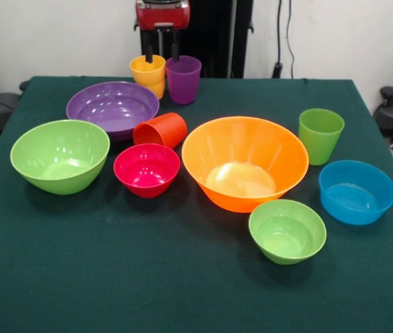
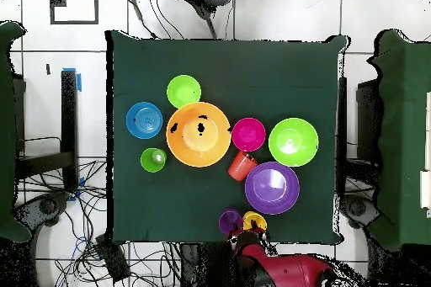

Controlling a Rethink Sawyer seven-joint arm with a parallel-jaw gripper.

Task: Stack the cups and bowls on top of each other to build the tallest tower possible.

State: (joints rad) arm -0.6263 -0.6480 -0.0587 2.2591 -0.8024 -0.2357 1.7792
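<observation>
Nothing stacked yet, all pieces loose on the green table (image 1: 182,291). Gripper (image 1: 161,54) hangs at the far edge, jaws spread moderately and empty, one finger over the yellow cup (image 1: 147,75), the other between it and the purple cup (image 1: 183,78). The two cups touch, so closing on yellow likely nudges or tips purple. The orange-red cup (image 1: 160,130) lies on its side against the purple bowl (image 1: 113,106) and may roll. The large orange bowl (image 1: 245,162), a probable base, sits mid-table, well nearer than the jaws.
</observation>
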